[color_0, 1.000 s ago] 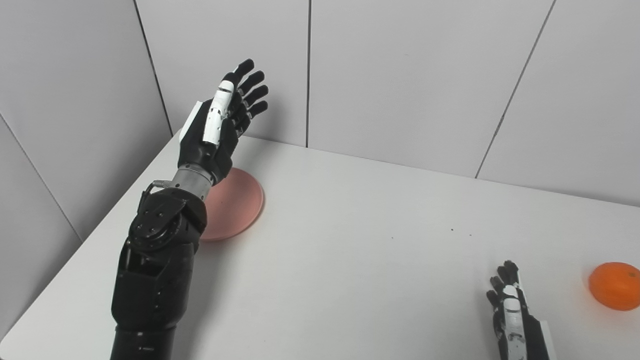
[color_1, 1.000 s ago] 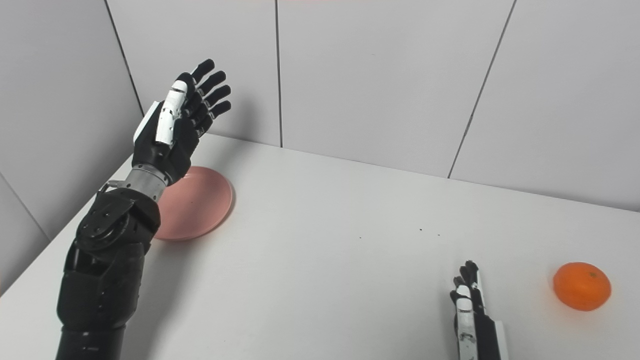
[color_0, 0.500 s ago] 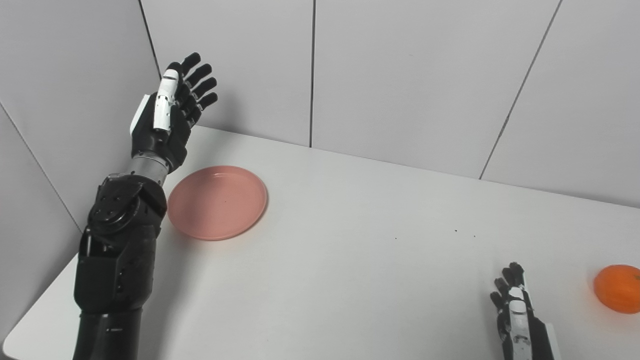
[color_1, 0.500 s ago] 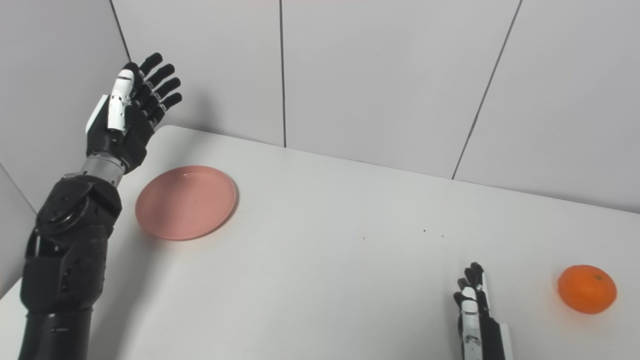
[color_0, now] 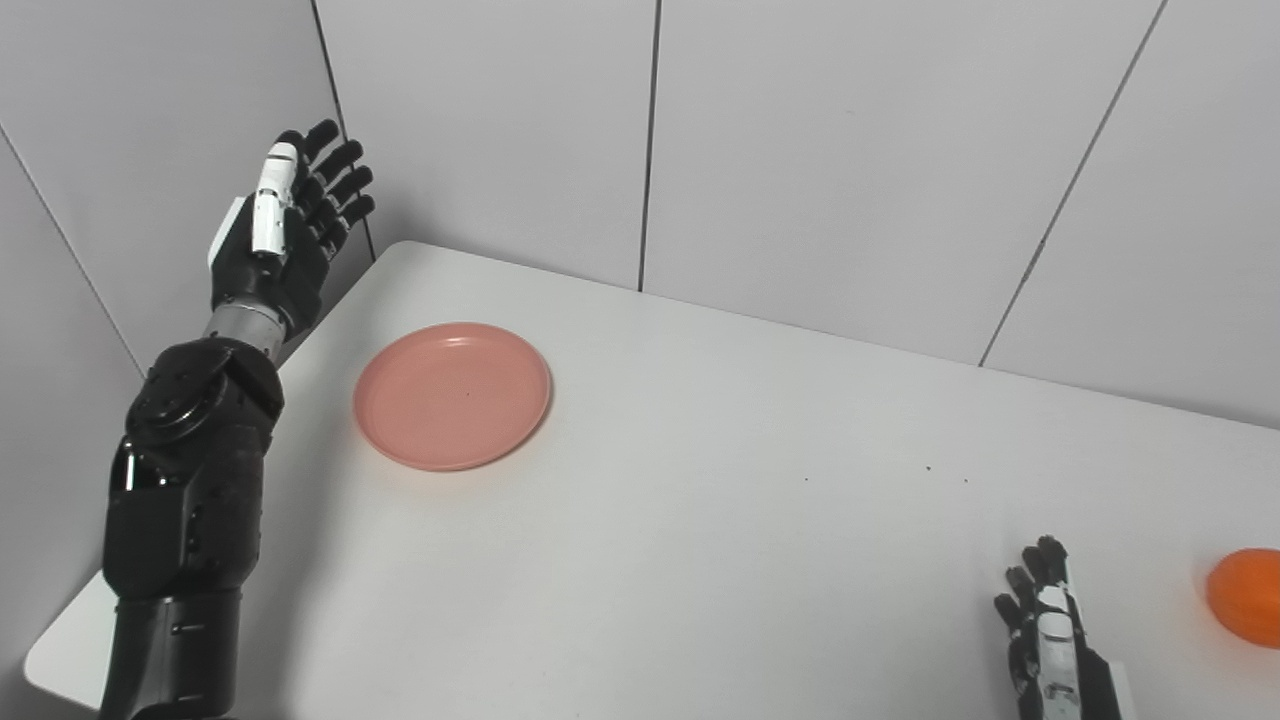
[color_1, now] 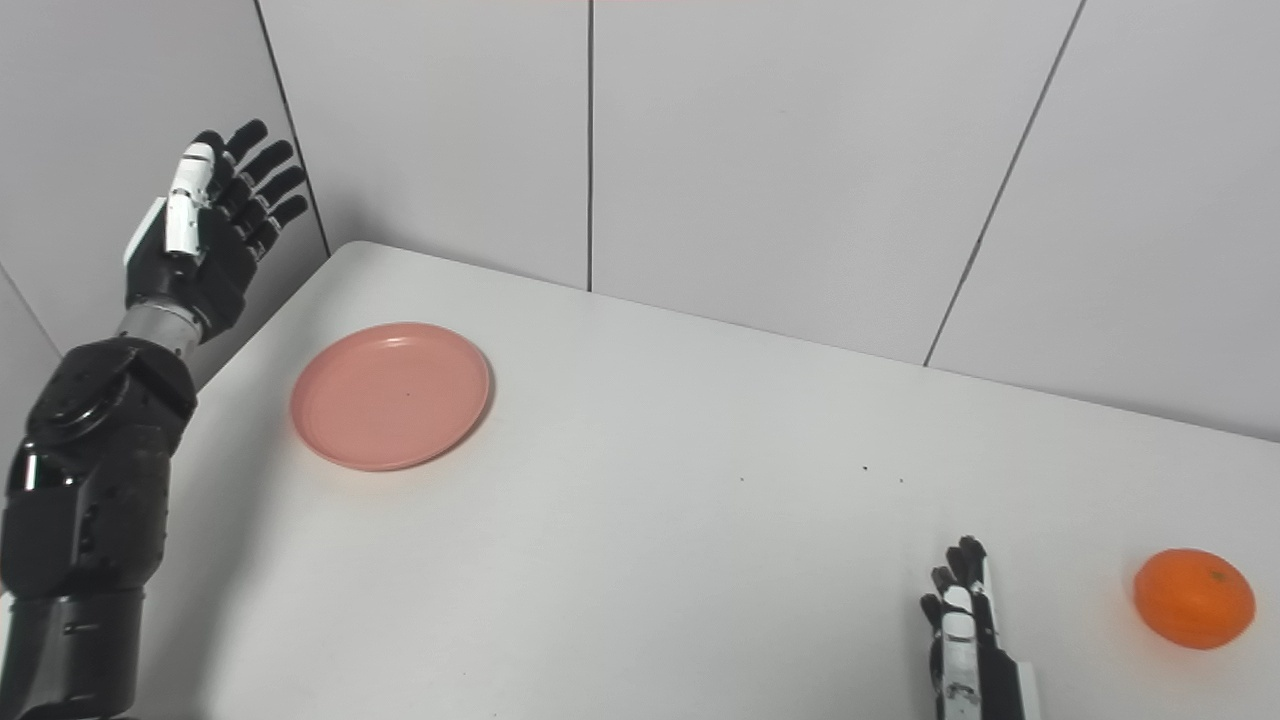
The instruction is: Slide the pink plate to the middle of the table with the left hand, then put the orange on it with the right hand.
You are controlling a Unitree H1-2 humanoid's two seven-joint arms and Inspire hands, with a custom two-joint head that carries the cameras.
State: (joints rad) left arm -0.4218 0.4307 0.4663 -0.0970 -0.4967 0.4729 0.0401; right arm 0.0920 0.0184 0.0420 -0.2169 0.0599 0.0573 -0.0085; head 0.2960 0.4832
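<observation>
Left hand raised, fingers spread, off the table's left edge; pink plate right of it, open tabletop beyond.

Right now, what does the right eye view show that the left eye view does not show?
Only the right eye view shows the whole orange, with bare table beyond it. Only the left eye view shows the table's rounded near-left corner; there the orange is cut by the right edge. Both show the pink plate empty at far left, the left hand raised and open outside the table's left edge, and the right hand low beside the orange, not touching it.
</observation>
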